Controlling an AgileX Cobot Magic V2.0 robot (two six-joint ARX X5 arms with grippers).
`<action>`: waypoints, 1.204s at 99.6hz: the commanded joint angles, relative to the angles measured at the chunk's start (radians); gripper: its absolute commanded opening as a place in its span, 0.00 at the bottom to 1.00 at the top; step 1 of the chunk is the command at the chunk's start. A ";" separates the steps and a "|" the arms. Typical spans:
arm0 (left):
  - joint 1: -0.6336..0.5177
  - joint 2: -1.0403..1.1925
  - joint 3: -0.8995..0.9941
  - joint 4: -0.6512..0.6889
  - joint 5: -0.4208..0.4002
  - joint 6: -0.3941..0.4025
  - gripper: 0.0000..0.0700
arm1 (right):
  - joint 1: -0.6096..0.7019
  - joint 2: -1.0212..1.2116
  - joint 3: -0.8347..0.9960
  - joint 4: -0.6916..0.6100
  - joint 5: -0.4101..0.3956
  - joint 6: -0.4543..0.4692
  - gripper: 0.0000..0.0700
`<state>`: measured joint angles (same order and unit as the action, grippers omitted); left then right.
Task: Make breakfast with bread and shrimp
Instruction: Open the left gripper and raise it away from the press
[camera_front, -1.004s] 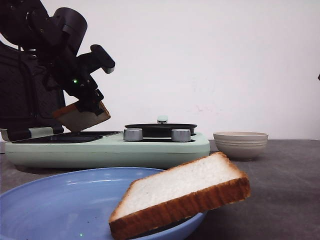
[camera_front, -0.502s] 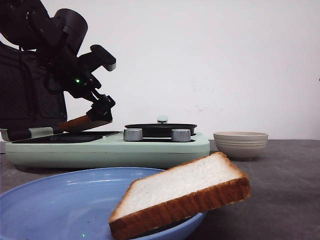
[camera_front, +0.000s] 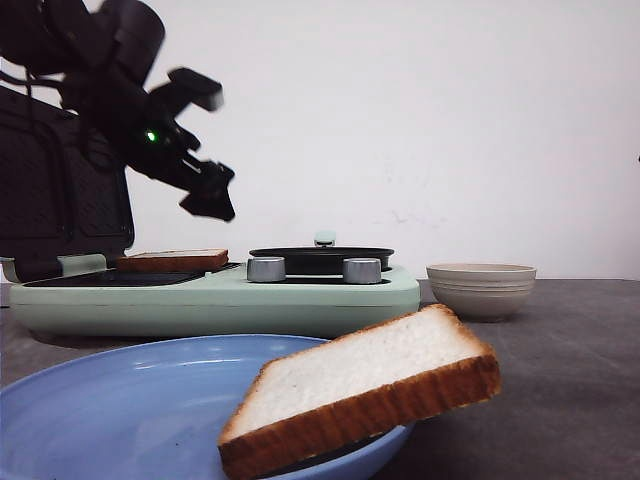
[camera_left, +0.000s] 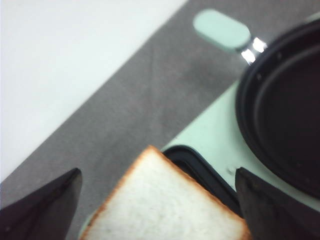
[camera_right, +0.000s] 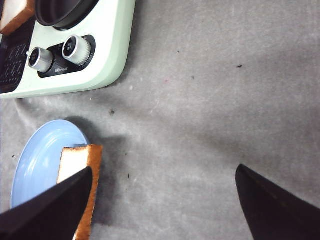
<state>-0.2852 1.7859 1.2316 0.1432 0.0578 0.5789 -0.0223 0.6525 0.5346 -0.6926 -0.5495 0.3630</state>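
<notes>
Nearest the camera, on the grey tabletop (camera_front: 570, 400), a shallow blue plate (camera_front: 110, 400) carries one square slice of white bread with a golden-brown crust (camera_front: 365, 395). The slice lies tilted, one side down in the plate and the other propped over the rim, jutting out past it. It looks light and soft, likely to dent or tear under a hard pinch, and the crust seems the firmer part. I would take it by the raised, overhanging edge, where fingers can close above and below.

In the right wrist view the right end effector (camera_right: 160, 205) hangs above bare tabletop just beside that plate, its dark fingers wide apart and holding nothing.

Behind the plate stands a long pale-green cooking appliance with two silver knobs (camera_front: 300, 295). A round black pan (camera_front: 320, 257) sits on its right half. On the dark flat grill plate (camera_front: 90, 278) at its left lies the second slice of bread (camera_front: 172, 260), flat and free of any grip.

Above that slice the left end effector (camera_front: 208, 195) is blurred and lifted clear of it. The left wrist view shows its fingers spread with the bread between and below them, untouched.

Farther right, a beige ribbed bowl (camera_front: 481, 288) rests near the white wall. I can see no shrimp; the bowl's inside is hidden.
</notes>
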 joint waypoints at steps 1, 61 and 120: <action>0.005 -0.002 0.023 -0.002 0.006 -0.052 0.80 | 0.001 0.006 0.015 0.008 0.001 -0.014 0.82; 0.017 -0.350 0.023 -0.255 0.002 -0.341 0.79 | 0.001 0.006 0.015 0.008 -0.031 -0.014 0.82; 0.082 -0.600 0.019 -0.645 0.241 -0.496 0.79 | 0.129 0.047 -0.005 0.009 -0.109 0.051 0.82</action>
<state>-0.2081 1.1931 1.2350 -0.4881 0.2478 0.1131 0.0689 0.6788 0.5335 -0.7052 -0.6518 0.3866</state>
